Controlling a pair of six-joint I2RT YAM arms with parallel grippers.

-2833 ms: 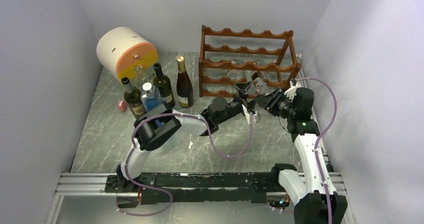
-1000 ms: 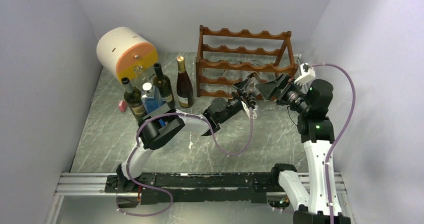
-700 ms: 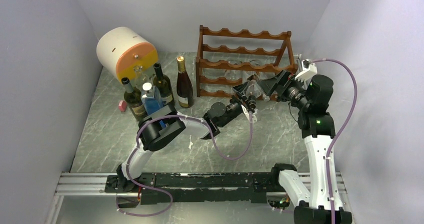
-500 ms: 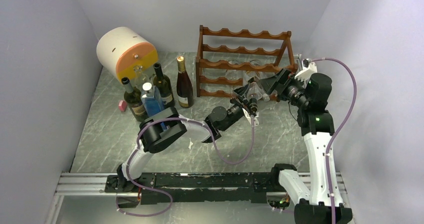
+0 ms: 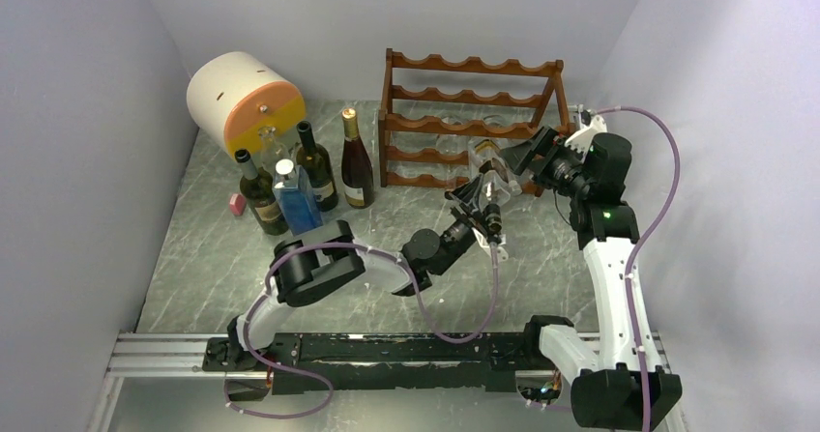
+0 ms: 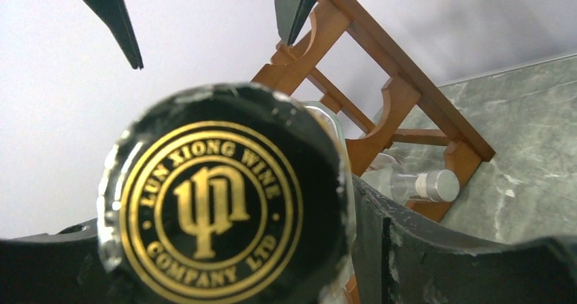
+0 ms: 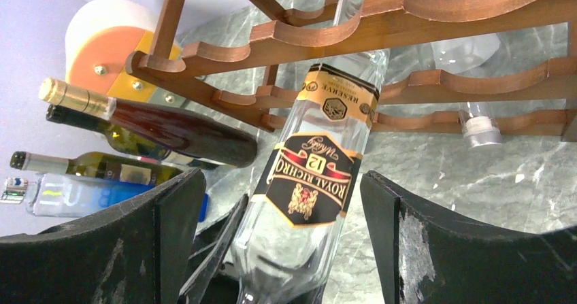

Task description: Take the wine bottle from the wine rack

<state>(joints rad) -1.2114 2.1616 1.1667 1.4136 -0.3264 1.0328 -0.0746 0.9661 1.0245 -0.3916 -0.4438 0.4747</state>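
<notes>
The wine bottle [image 5: 488, 166] is clear glass with a black and gold label [image 7: 316, 175]. It slants out of the front of the wine rack [image 5: 474, 113], and its far end still lies between the scalloped rails [image 7: 408, 11]. My left gripper [image 5: 481, 205] is shut on its body at the shoulder, with the black, gold-printed cap [image 6: 221, 209] back between the fingers' bases. My right gripper [image 5: 527, 157] stands open just clear of the bottle's body.
A second clear bottle [image 7: 480, 127] with a silver cap [image 6: 429, 185] lies low in the rack. Several bottles stand left of the rack, among them a brown one [image 5: 357, 157] and a blue one [image 5: 290, 195]. A white and orange drum [image 5: 242, 99] lies at the back left.
My left gripper has drawn the bottle's neck toward the near side, sliding the bottle further out of the rack. My right arm rose and moved in toward the rack, its fingers now open and clear of the bottle.
</notes>
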